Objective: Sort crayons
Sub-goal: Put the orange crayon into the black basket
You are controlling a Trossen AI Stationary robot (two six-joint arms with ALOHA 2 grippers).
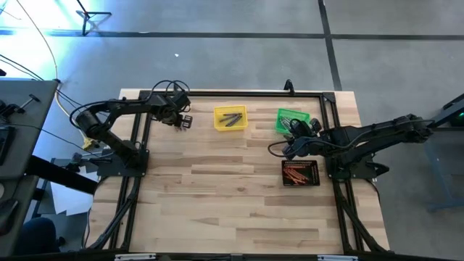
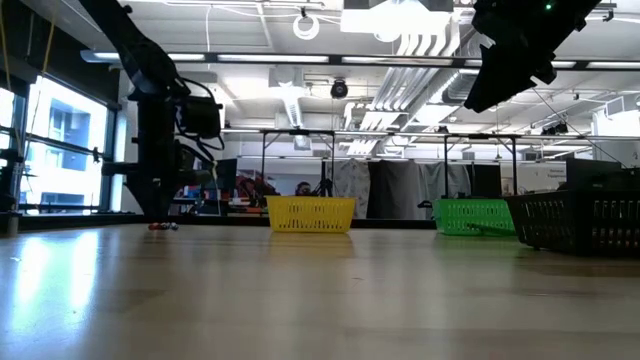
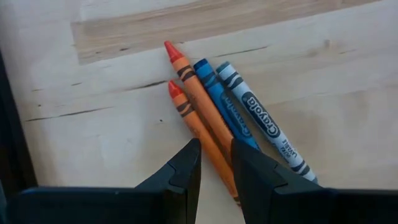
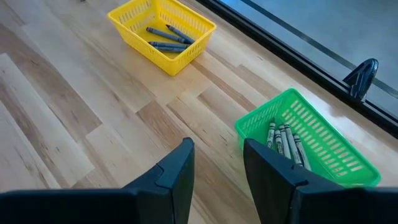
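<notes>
Four crayons lie side by side on the table at the far left: two orange-red (image 3: 186, 74), one blue (image 3: 217, 99) and one pale blue-grey (image 3: 261, 124). They show small in the low view (image 2: 163, 226). My left gripper (image 3: 216, 152) is down at them (image 1: 183, 120), part open around the nearer orange-red crayon. My right gripper (image 4: 217, 155) is open and empty, raised beside the green bin (image 1: 293, 120) and high in the low view (image 2: 510, 50). My left gripper has the nearer orange-red crayon's shaft (image 3: 208, 140), about halfway along, between its two fingers. The fingers come from above and lie across the crayon. The crayon lies flat on the table against the other orange-red one; one finger (image 3: 252, 168) overlaps the neighbouring crayons.
The yellow bin (image 1: 230, 118) with blue-grey crayons stands at the far middle. The green bin (image 4: 323, 134) holds grey crayons. The black bin (image 1: 301, 172) with orange-red crayons sits near my right arm. Bare wood fills the table's middle and near side. A black frame (image 1: 138, 145) edges the table.
</notes>
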